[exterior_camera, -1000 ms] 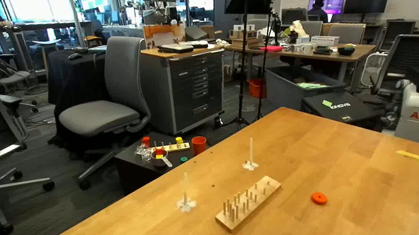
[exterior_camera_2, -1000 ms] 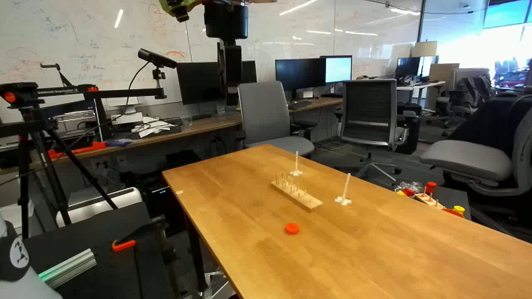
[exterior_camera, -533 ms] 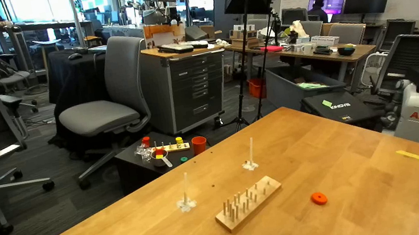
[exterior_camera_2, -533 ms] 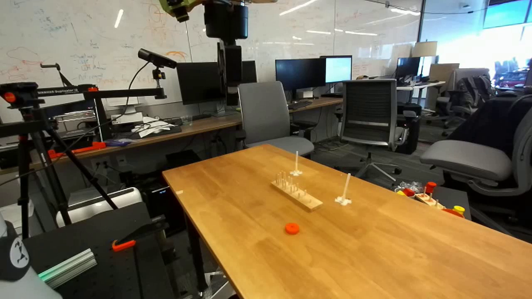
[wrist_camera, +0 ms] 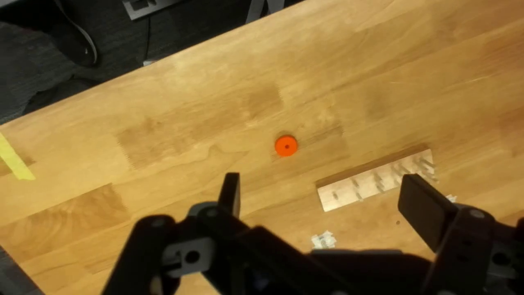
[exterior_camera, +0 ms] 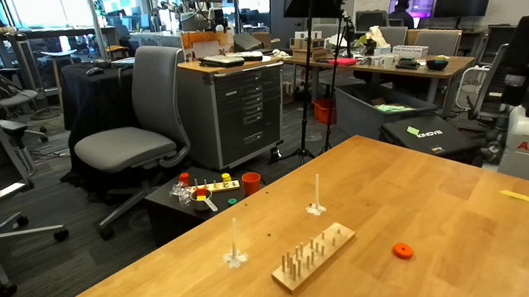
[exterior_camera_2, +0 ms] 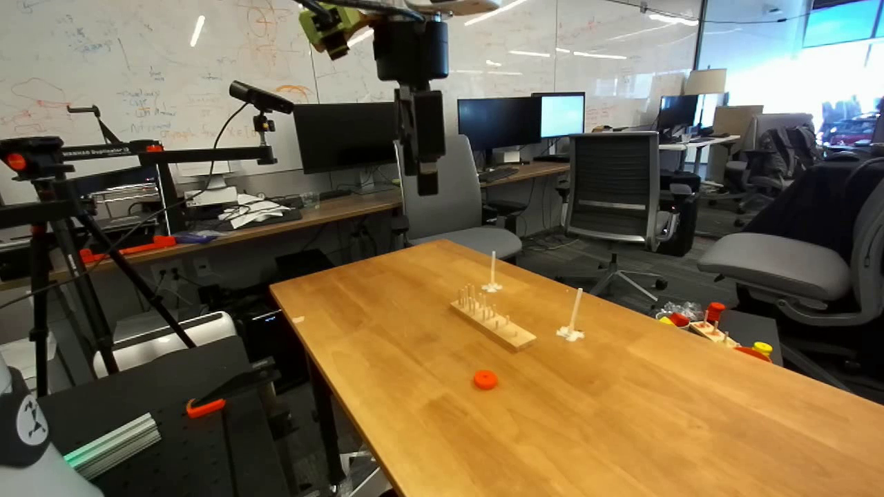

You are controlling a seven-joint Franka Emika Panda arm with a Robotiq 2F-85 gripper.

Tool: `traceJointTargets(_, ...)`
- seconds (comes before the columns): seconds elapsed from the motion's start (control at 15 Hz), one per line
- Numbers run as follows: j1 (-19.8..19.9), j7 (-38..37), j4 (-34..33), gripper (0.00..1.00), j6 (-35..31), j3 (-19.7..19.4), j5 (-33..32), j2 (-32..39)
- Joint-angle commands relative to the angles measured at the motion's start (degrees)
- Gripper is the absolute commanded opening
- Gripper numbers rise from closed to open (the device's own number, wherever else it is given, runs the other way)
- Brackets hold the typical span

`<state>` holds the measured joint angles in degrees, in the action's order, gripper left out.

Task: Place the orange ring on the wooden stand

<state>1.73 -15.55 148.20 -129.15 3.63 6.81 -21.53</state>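
Exteriors oblique, wrist apparently overhead, table shared

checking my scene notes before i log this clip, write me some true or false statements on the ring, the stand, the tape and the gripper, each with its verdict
1. The orange ring lies flat on the table. True.
2. The gripper hangs above the table, touching neither the ring nor the wooden stand. True.
3. The gripper's jaws are shut tight. False: they are spread open and hold nothing.
4. The ring touches the stand. False: bare table shows between them.
5. A strip of yellow tape lies on the table. True.
6. The tape lies right against the stand. False: it lies well apart from the stand, near an edge of the table.
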Motion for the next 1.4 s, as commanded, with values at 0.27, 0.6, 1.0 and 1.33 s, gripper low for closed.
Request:
traceJointTargets(0.27,2.2,-5.4,-6.6,1.00,-16.0,0.0,-8.8,20.9)
traceJointTargets(0.6,-0.3,-6.5,-7.7,1.00,-17.0,-1.7,-7.5,26.4)
traceJointTargets(1.0,-1.4,-8.2,-9.4,1.00,-18.5,-3.2,-8.7,30.9)
traceJointTargets(1.33,-2.5,-8.5,-9.9,1.00,-19.0,-3.9,-7.9,36.8)
